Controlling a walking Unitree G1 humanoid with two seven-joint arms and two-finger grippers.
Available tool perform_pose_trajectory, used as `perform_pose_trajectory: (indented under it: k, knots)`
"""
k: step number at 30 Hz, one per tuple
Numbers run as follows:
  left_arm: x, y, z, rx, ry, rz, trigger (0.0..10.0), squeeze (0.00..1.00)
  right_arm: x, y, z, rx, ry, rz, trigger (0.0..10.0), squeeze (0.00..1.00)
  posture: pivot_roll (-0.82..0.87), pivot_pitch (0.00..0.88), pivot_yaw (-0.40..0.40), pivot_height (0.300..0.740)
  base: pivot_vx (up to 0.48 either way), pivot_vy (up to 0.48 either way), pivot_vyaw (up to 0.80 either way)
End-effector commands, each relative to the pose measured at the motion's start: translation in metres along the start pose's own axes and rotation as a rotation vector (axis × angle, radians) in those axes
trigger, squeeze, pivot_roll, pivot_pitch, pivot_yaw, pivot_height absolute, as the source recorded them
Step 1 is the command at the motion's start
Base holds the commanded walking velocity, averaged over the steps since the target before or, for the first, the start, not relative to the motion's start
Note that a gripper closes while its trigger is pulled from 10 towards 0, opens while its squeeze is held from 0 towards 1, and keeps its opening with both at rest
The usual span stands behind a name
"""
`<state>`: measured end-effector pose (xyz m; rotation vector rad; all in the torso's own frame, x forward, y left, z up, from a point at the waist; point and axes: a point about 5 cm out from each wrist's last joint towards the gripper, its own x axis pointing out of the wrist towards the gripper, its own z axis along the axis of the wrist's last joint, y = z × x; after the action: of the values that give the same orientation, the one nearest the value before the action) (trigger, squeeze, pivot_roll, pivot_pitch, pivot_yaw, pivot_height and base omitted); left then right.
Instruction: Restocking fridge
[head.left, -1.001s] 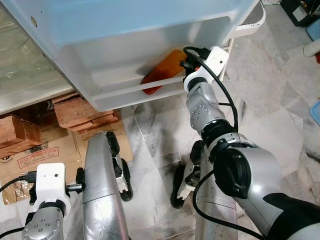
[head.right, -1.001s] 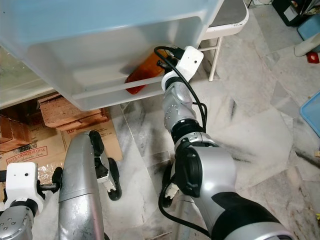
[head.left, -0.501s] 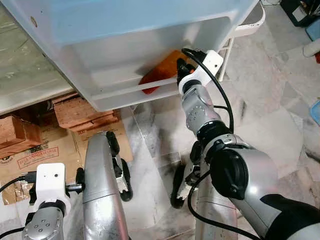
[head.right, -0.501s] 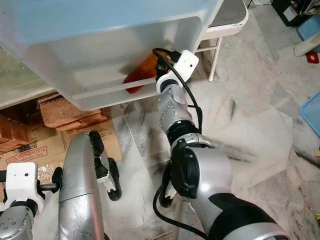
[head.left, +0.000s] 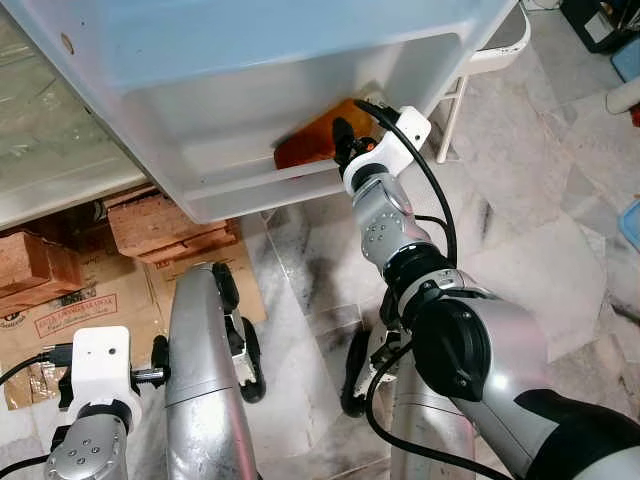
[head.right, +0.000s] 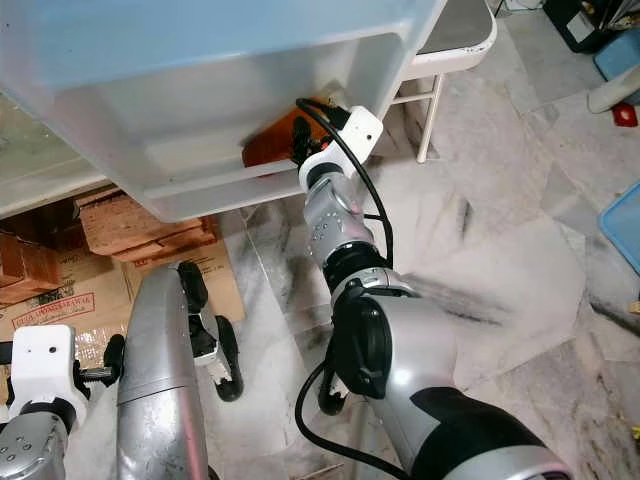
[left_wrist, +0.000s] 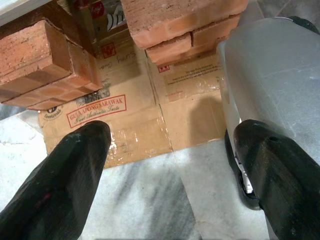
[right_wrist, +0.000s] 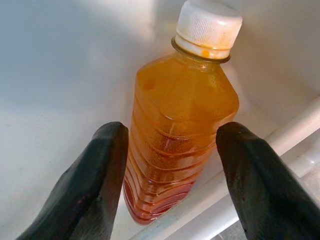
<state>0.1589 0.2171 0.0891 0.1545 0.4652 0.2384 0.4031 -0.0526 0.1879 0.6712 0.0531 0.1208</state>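
Placement step, restocking the fridge: your right gripper (right_wrist: 170, 200) reaches into the door shelf (head.left: 250, 190), fingers spread to either side of the orange bottle (right_wrist: 180, 145) and seemingly clear of it. The bottle leans in the shelf's right corner, behind the white rail (right_wrist: 280, 150). Next, you need a clean withdrawal over that rail without tipping the bottle. Your left gripper (left_wrist: 170, 180) hangs open above cardboard (left_wrist: 135, 115) and bricks (left_wrist: 45, 65) on the floor.
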Motion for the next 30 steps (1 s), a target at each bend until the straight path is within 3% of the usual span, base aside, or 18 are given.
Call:
perform_pose_trajectory:
  k: [1,3,4,6,11,14,17,19,20,27,28,29,30]
  knots:
    - [-0.004,0.001,-0.013,0.004,0.069,0.007,10.0,0.00,-0.002,-0.004,-0.008,0.018,0.036,-0.019,10.0,1.00,0.31,0.482,-0.098,0.526,0.000,0.000,0.00]
    - [-0.004,0.001,-0.013,0.005,0.067,0.007,10.0,0.00,-0.002,-0.004,-0.009,0.012,0.038,-0.024,10.0,1.00,0.32,0.482,-0.098,0.526,0.000,0.000,0.00]
    - [-0.004,0.001,-0.013,0.005,0.066,0.008,10.0,0.00,-0.002,-0.004,-0.009,0.007,0.039,-0.025,10.0,0.51,0.32,0.482,-0.098,0.526,0.000,0.000,0.00]
    - [-0.003,0.001,-0.012,0.005,0.064,0.009,10.0,0.00,-0.002,-0.001,-0.008,-0.031,0.022,-0.013,10.0,0.00,0.32,0.477,-0.098,0.526,0.000,0.000,0.00]
    - [-0.001,0.002,-0.010,0.002,0.049,0.014,10.0,0.00,-0.001,0.001,-0.001,-0.167,-0.021,0.038,10.0,0.00,0.31,0.458,-0.102,0.526,0.000,0.000,0.00]
    - [0.005,0.001,-0.007,-0.002,0.031,0.015,10.0,0.00,-0.003,-0.014,0.003,-0.243,-0.029,0.057,10.0,0.00,0.30,0.429,-0.109,0.526,0.000,0.000,0.00]
    - [0.015,0.000,-0.004,-0.010,0.008,0.016,10.0,0.00,-0.008,-0.040,0.007,-0.323,-0.021,0.062,10.0,0.00,0.27,0.395,-0.115,0.526,0.000,0.000,0.00]
    - [0.018,-0.001,-0.003,-0.013,0.000,0.016,10.0,0.00,-0.009,-0.046,0.008,-0.345,-0.020,0.066,10.0,0.00,0.26,0.380,-0.117,0.526,0.000,0.000,0.00]
    - [0.023,-0.003,0.001,-0.027,-0.024,0.015,10.0,0.00,-0.013,-0.059,0.015,-0.403,-0.039,0.084,10.0,0.00,0.25,0.357,-0.119,0.526,0.000,0.000,0.00]
    - [0.035,-0.009,0.012,-0.067,-0.094,0.004,10.0,0.00,-0.024,-0.078,0.025,-0.484,-0.100,0.109,10.0,0.00,0.21,0.278,-0.123,0.526,0.000,0.000,0.00]
    - [0.036,-0.009,0.013,-0.069,-0.099,0.003,10.0,0.00,-0.026,-0.079,0.025,-0.492,-0.106,0.115,10.0,0.19,0.21,0.272,-0.122,0.526,0.000,0.000,0.00]
    - [0.039,-0.010,0.014,-0.073,-0.102,0.004,10.0,0.00,-0.028,-0.081,0.024,-0.505,-0.113,0.121,10.0,0.73,0.20,0.259,-0.122,0.526,0.000,0.000,0.00]
    - [0.042,-0.011,0.014,-0.074,-0.107,0.002,10.0,0.00,-0.033,-0.084,0.020,-0.513,-0.117,0.120,10.0,1.00,0.19,0.246,-0.122,0.526,0.000,0.000,0.00]
